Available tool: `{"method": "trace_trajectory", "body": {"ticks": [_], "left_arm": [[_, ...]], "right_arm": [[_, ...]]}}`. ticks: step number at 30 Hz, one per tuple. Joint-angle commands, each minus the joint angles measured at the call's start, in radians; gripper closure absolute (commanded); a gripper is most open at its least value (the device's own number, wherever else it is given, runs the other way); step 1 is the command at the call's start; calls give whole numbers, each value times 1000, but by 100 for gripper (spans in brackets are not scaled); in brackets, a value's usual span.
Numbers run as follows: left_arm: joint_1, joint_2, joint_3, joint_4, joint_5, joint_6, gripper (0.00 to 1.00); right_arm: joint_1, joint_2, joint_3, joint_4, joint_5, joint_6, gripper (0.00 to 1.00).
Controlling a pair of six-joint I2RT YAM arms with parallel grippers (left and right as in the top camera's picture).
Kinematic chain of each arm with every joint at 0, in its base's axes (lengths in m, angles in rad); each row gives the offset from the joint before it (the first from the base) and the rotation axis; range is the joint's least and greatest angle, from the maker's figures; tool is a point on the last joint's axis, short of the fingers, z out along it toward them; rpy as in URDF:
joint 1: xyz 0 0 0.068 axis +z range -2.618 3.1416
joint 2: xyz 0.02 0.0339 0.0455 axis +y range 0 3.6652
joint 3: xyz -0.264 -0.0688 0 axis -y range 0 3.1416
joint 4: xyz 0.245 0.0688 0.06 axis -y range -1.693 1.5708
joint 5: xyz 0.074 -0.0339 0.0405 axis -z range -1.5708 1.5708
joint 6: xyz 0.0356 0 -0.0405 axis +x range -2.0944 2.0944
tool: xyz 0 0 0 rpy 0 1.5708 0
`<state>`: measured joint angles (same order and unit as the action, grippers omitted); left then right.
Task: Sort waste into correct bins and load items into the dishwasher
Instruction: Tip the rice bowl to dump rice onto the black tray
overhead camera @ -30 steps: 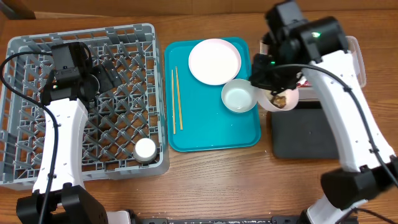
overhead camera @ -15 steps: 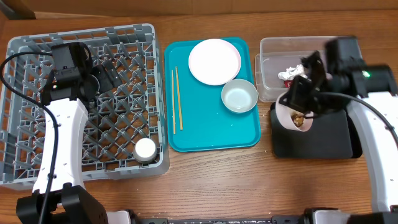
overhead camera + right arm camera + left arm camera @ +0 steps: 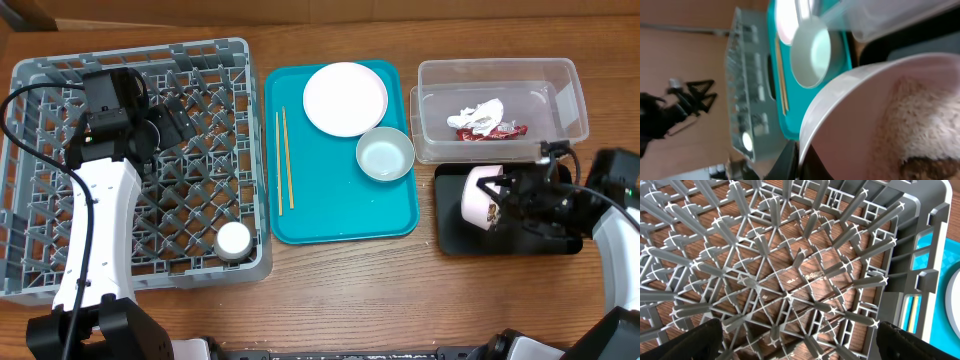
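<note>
Item 1. My work table [image 3: 350, 290]: wood, mid-brown, the grain running left to right, surface matte. It fills nearly the whole overhead view.

Item 2. Paler tan band [image 3: 300, 8] along the table's far edge; wall or board, I cannot tell.

Item 3. Dark patch [image 3: 18, 12] at the far left corner, too little in view to name.

Item 4. Pale tan surface [image 3: 685, 55] beyond the table in my right wrist view, blurred; floor or wall, I cannot tell.

Item 5. Light: even and diffuse, shadows short and soft-edged.
</note>
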<state>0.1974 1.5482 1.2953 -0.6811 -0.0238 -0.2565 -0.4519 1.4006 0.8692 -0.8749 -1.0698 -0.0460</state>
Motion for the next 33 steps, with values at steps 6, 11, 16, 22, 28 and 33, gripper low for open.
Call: {"method": "trace_trajectory", "body": {"ticks": [6, 11, 16, 22, 28, 33], "left_arm": [[5, -27, 20, 4, -10, -10, 0], [5, -27, 20, 4, -10, -10, 0], [5, -27, 20, 4, -10, -10, 0], [5, -27, 20, 4, -10, -10, 0], [5, -27, 20, 4, -10, -10, 0], [5, -27, 20, 4, -10, -10, 0]], "right_arm": [[-91, 1, -117, 103, -246, -37, 96], [-140, 5, -144, 115, -260, -37, 96], [-166, 5, -145, 119, -262, -37, 96], [-173, 5, -145, 135, -275, -37, 96], [-173, 5, -145, 138, -275, -37, 96], [-173, 5, -145, 146, -280, -35, 96]]}}
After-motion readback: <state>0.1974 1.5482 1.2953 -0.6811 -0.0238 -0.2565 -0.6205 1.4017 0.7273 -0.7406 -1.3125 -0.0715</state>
